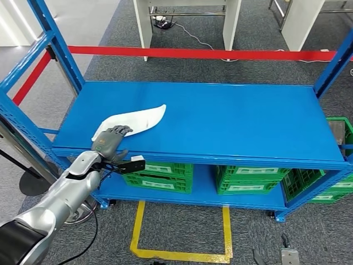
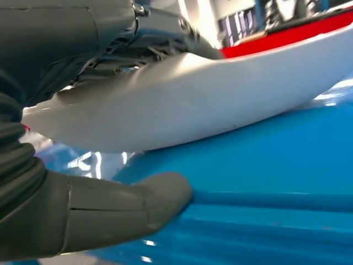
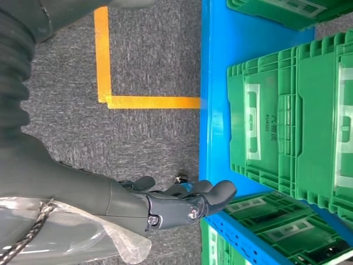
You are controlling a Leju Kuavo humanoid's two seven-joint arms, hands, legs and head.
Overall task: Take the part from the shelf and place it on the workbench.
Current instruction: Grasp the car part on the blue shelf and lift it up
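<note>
- Left hand [image 1: 110, 142]: fingers [image 1: 118, 131] laid over the near end of the white part [image 1: 133, 121]; in the left wrist view the thumb [image 2: 124, 207] lies under the part [image 2: 199, 94], against the shelf's front edge, with the fingers [image 2: 124, 38] on top; the part sits between them, not yet gripped
- White part: long, flat and curved, lying on the top shelf [image 1: 233, 116], one end at the fingers and the other reaching away from them toward the shelf's middle; whether the near end is lifted off the surface cannot be told
- Top shelf: blue metal board of a blue rack, directly under the left hand's fingers
- Right hand [image 3: 183, 204]: hanging low beside the rack, fingers [image 3: 216, 193] loosely spread and holding nothing
- Green crates [image 3: 291, 110]: on the lower blue shelf [image 3: 212, 83], just beyond the right hand's fingertips; also below the left hand in the head view
- Yellow floor tape [image 3: 104, 61]: on grey carpet, off to the side of the right hand
- Red barrier tape [image 1: 199, 53]: well past the rack, far from both hands
</note>
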